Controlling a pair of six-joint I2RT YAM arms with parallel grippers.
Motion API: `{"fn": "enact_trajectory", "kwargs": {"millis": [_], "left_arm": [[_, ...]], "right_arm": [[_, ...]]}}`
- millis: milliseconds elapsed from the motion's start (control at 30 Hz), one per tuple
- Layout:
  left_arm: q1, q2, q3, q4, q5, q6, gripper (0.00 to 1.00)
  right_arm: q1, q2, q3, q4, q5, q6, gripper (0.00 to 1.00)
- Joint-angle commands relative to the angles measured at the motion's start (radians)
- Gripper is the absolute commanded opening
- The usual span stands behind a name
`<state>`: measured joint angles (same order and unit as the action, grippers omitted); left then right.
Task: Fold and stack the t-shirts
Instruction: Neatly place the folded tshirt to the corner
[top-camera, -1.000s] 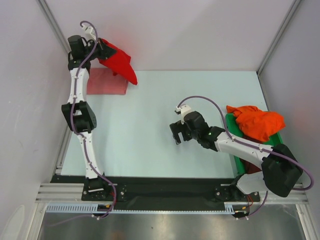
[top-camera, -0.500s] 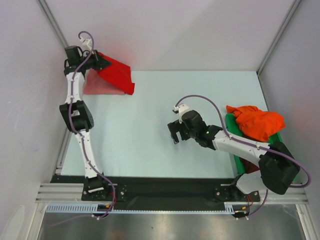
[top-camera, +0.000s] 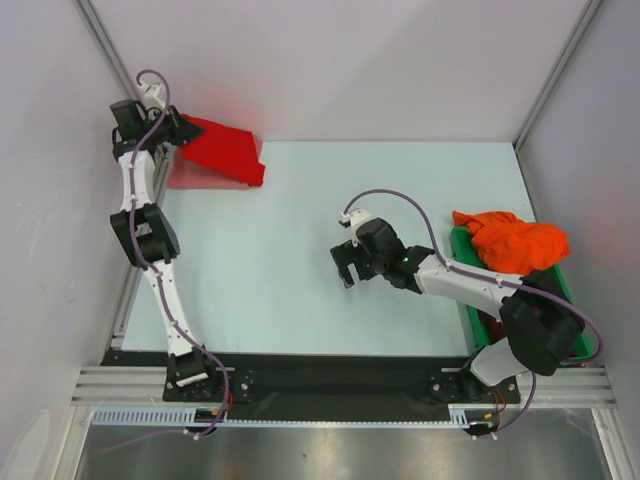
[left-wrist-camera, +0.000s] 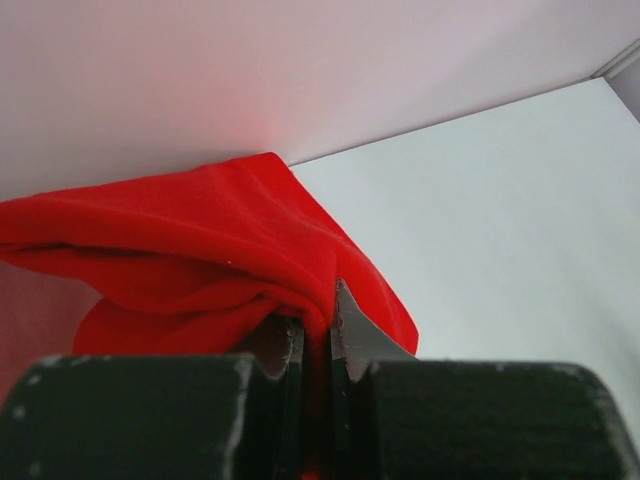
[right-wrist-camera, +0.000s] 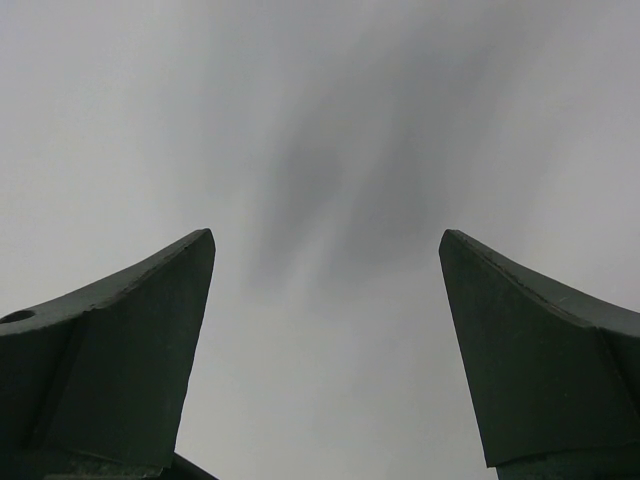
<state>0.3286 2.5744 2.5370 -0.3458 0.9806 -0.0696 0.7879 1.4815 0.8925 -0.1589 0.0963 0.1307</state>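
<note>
At the far left corner of the table (top-camera: 300, 200), my left gripper (left-wrist-camera: 318, 325) is clamped on a fold of the red t-shirt (top-camera: 228, 150); in the wrist view I see the cloth pinched tight between both fingers. The red shirt spreads from the gripper over the salmon-pink t-shirt (top-camera: 200, 181), which lies flat by the back wall. Near the middle of the table my right gripper (top-camera: 345, 277) hangs with its fingers spread wide and nothing between them. The orange t-shirt (top-camera: 515, 245) sits crumpled on the green bin (top-camera: 565, 290) at the right edge.
</note>
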Motion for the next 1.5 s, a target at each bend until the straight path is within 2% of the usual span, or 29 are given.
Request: {"fn": "enact_trajectory", "kwargs": {"millis": [0,900,1200,1467], "left_arm": [[0.006,0.036,0.052,0.062,0.037,0.025,0.0],[0.084,0.148,0.062,0.154,-0.12,0.082,0.0],[0.086,0.129,0.062,0.105,-0.241,0.177,0.0],[0.084,0.119,0.039,0.108,-0.319,0.183,0.0]], "right_arm": [[-0.006,0.028,0.055,0.015,-0.012,-0.003,1.0],[0.002,0.183,0.175,-0.021,-0.01,0.018,1.0],[0.007,0.197,0.189,-0.027,-0.006,0.026,1.0],[0.013,0.194,0.189,-0.03,-0.006,0.029,1.0]]}}
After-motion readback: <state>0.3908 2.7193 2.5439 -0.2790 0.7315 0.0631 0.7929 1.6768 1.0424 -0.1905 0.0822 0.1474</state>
